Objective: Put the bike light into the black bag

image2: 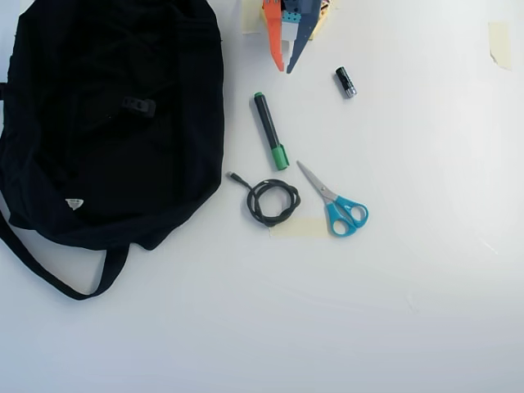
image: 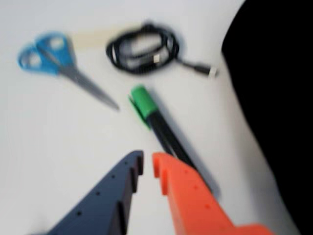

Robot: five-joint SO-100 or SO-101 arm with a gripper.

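The black bag (image2: 115, 164) lies at the left of the overhead view, and its edge fills the right of the wrist view (image: 274, 98). A small black blocky thing (image2: 139, 106) rests on the bag's fabric. It looks like the bike light, but it is hard to make out against the black. My gripper (image2: 283, 70) is at the top centre, apart from the bag. Its orange and dark blue jaws are almost together with nothing between them. In the wrist view my gripper (image: 147, 159) hangs above the table, near the black end of the marker.
A green-capped black marker (image2: 270, 131) (image: 156, 120) lies just below the gripper. A coiled black cable (image2: 273, 202) (image: 142, 49) and blue-handled scissors (image2: 337, 205) (image: 58, 63) lie beyond it. A small black-and-silver cylinder (image2: 345, 82) lies to the gripper's right in the overhead view.
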